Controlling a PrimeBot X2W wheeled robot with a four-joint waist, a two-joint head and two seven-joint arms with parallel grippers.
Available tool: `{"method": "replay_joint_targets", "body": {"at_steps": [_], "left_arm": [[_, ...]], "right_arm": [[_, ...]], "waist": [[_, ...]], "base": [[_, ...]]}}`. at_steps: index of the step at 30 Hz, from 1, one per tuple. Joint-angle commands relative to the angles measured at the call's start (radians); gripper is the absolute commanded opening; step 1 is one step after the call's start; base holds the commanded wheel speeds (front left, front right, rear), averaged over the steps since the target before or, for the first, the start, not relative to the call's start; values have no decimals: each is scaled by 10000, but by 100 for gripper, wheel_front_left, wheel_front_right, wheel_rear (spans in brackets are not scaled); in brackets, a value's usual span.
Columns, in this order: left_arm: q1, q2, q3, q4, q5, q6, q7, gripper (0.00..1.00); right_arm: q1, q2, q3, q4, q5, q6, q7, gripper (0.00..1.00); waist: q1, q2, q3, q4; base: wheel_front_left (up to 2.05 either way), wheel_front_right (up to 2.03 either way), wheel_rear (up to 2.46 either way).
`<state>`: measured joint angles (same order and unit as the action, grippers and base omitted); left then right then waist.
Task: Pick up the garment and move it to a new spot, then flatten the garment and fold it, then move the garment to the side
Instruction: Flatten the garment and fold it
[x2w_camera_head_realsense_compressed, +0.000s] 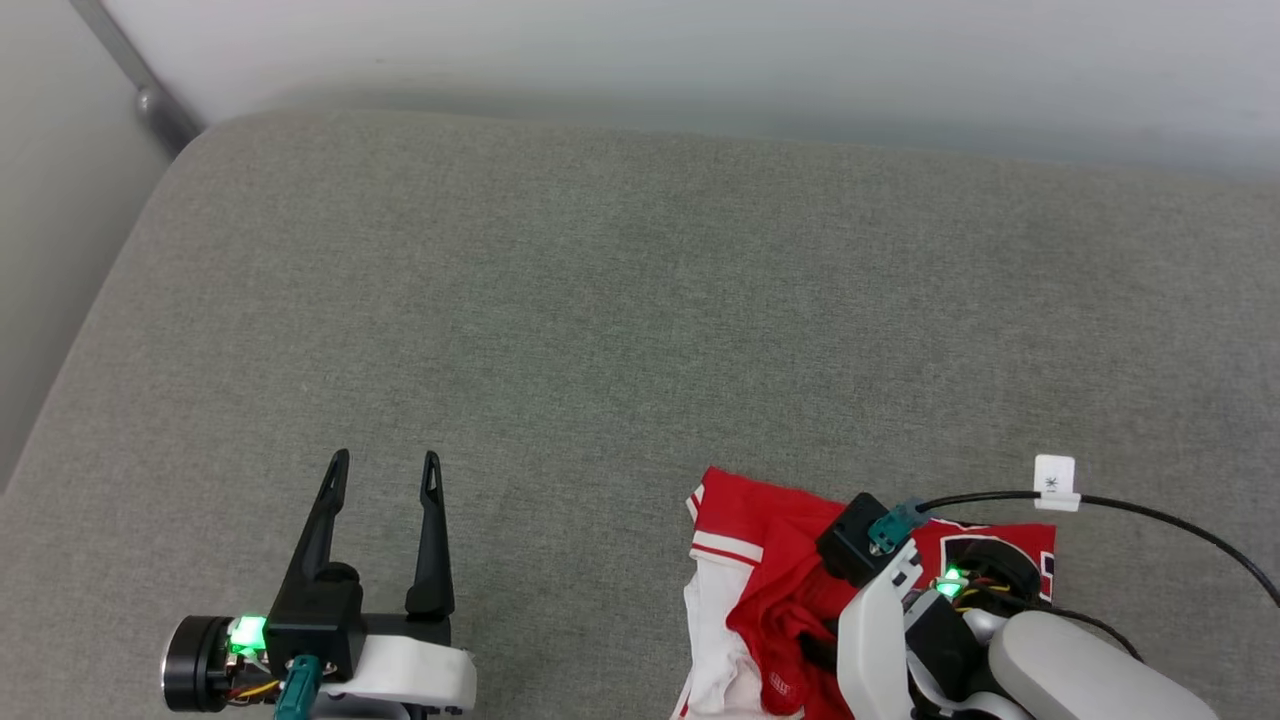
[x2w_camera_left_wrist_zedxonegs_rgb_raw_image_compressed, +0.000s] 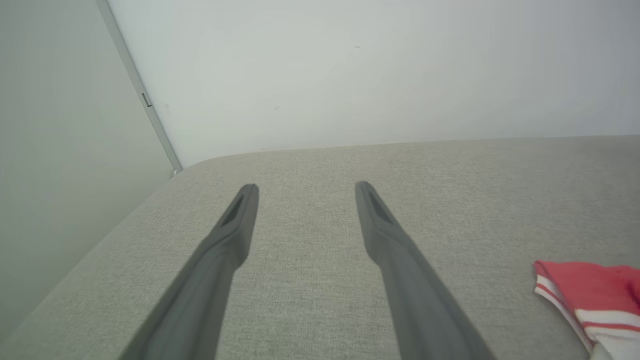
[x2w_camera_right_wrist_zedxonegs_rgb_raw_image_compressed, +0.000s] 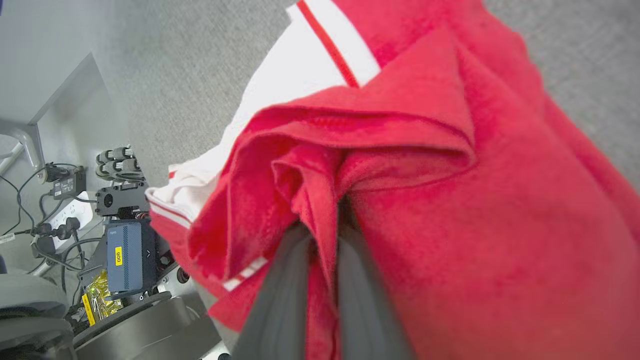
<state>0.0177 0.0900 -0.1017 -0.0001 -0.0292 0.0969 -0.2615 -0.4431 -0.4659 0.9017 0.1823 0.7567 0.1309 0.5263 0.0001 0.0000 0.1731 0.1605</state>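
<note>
head, pad (x2w_camera_head_realsense_compressed: 600, 300): grey fabric, rounded far-left corner, pale wall (x2w_camera_head_realsense_compressed: 700, 60) behind it
head, left tool (x2w_camera_head_realsense_compressed: 387, 458): lower left, well above the pad, fingers pointing up the view, spread apart, nothing between them
head, garment (x2w_camera_head_realsense_compressed: 770, 540): lower right on the pad, near the front edge, bunched; red body, white sleeve with striped trim to its left, black print showing at the right
head, right arm (x2w_camera_head_realsense_compressed: 1060, 660): pale, comes in from the lower right, wrist sits over the garment's middle and hides the fingers
head, cable (x2w_camera_head_realsense_compressed: 1150, 510): black, runs from the wrist off to the right, white tag (x2w_camera_head_realsense_compressed: 1055, 480) clipped on it
left wrist, left tool (x2w_camera_left_wrist_zedxonegs_rgb_raw_image_compressed: 306, 187): released, both fingers wide apart over bare pad, touching no cloth
left wrist, garment (x2w_camera_left_wrist_zedxonegs_rgb_raw_image_compressed: 590, 290): red and white striped edge at the lower right, well apart from the fingers
right wrist, right tool (x2w_camera_right_wrist_zedxonegs_rgb_raw_image_compressed: 325, 240): clenched on a red fold of the garment, cloth pinched between the two fingers, tips buried in it
right wrist, garment (x2w_camera_right_wrist_zedxonegs_rgb_raw_image_compressed: 500, 225): crumpled red folds, white sleeve with a red stripe at top
right wrist, background: pad behind the cloth; blue box (x2w_camera_right_wrist_zedxonegs_rgb_raw_image_compressed: 124, 255) with a yellow label and loose wires at lower left
</note>
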Motion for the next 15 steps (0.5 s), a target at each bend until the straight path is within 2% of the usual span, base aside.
{"method": "replay_joint_targets", "body": {"at_steps": [1, 4, 5, 6, 7, 8, 12, 15], "left_arm": [[-119, -15, -10, 19, 67, -19, -47, 100], [-127, -62, 20, 72, 85, -54, -47, 100], [-96, -72, 50, 91, 91, -59, -47, 100], [-44, -75, 82, 116, 95, -62, -47, 100], [28, -75, 127, 134, 94, -63, -47, 100], [95, -69, 165, 155, 99, -66, -47, 100], [239, -4, 276, 215, 131, -87, -47, 100], [413, 41, 365, 221, 140, -108, -48, 100]], "right_arm": [[-232, 133, 262, 420, -76, -4, -146, 0], [-374, 287, 811, 1153, -36, -7, -453, 0], [-424, 303, 922, 1291, -30, -7, -615, 6], [-478, 315, 1036, 1390, 28, -7, -753, 31], [-508, 337, 1100, 1437, 122, -7, -935, 73], [-584, 293, 1146, 1432, 66, -7, -1182, 100], [-714, -64, 1143, 984, -201, -9, -2257, 100], [-589, -370, 759, 377, -429, -6, -2960, 100]], "waist": [[-1, 0, 85, 101], [-1, 0, 71, 141], [-1, 0, 44, 133], [-1, 0, -7, 113], [-1, 0, -68, 74], [-1, 0, -137, 28], [-1, 0, -479, -181], [-1, 0, -739, -398]], "base": [[0, 0, 0], [0, 0, 0], [0, 0, 0], [0, 0, 0], [0, 0, 0], [0, 0, 0], [0, 0, 0], [0, 0, 0]]}}
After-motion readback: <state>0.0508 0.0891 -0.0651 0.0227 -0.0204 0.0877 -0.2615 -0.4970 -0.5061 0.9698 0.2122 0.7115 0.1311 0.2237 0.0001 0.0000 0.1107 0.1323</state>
